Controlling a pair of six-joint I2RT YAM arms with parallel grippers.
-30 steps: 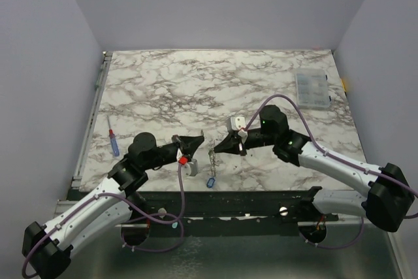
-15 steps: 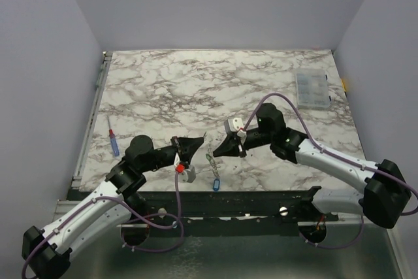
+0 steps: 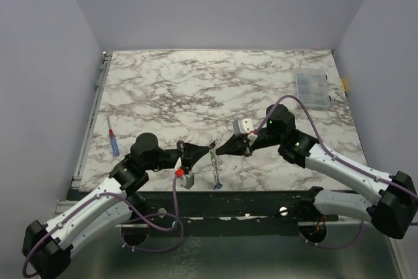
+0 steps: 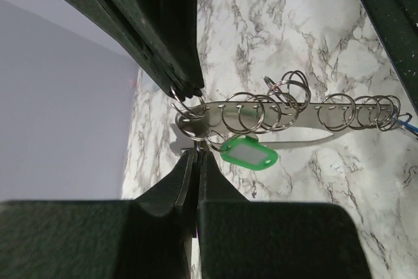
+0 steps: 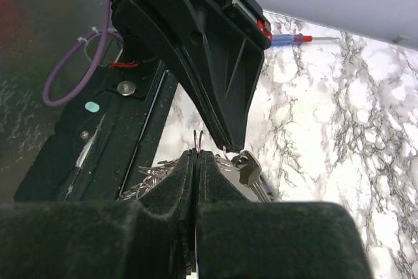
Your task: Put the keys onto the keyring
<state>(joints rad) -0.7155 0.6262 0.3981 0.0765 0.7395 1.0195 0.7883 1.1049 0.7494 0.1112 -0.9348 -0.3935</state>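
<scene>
The keyring assembly (image 3: 214, 163), a thin silvery strip carrying several wire rings, hangs between my two gripper tips near the table's front edge. In the left wrist view the strip (image 4: 287, 110) carries the green key (image 4: 248, 153) tag near my fingers and the blue one (image 4: 406, 122) at its far end. The blue tag (image 3: 217, 186) hangs lowest in the top view. My left gripper (image 3: 209, 147) is shut on a ring (image 4: 196, 142). My right gripper (image 3: 219, 151) is shut on another ring (image 5: 198, 140). A grey metal key (image 5: 248, 165) shows beside its fingers.
A blue-and-red pen-like tool (image 3: 113, 142) lies at the table's left edge and also shows in the right wrist view (image 5: 294, 39). A clear compartment box (image 3: 312, 89) sits at the back right. The black front rail (image 3: 261, 202) runs just below the hanging strip.
The left gripper tip has come closer to the right one and slightly nearer the front edge. The right arm's wrist has swung to the right. The strip with the blue tag now hangs straighter and lower.
</scene>
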